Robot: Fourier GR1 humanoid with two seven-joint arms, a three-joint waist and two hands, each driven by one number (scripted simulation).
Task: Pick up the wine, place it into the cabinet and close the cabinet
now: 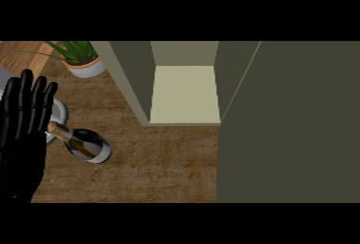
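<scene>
One hand shows: the left hand [25, 138], at 9 o'clock against the view's edge. It stands upright with its fingers straight and close together, tips toward 12 o'clock, resting open and holding nothing. The forearm below it is lost in the dark at 7 o'clock. The right hand is out of view.

The wine [85, 143] is just beside the hand, toward 8 o'clock from the middle of the view, on the counter [165, 162]. Its neck slants up toward 10 o'clock and ends at the edge of the fingers; whether they touch cannot be told. Its wide dark body is toward 4 o'clock of the neck. Whether the bottle stands or lies is not clear from this angle.

A pale round plate [62, 112] shows partly from behind the hand, just above the bottle's neck. The counter is brown and rough-grained. At 10 o'clock a potted plant [83, 61] sits in a white pot. At 12 o'clock the cabinet [184, 93] is open, its pale shelf bare to view. Its dark olive door [292, 124] fills the 3 o'clock side.
</scene>
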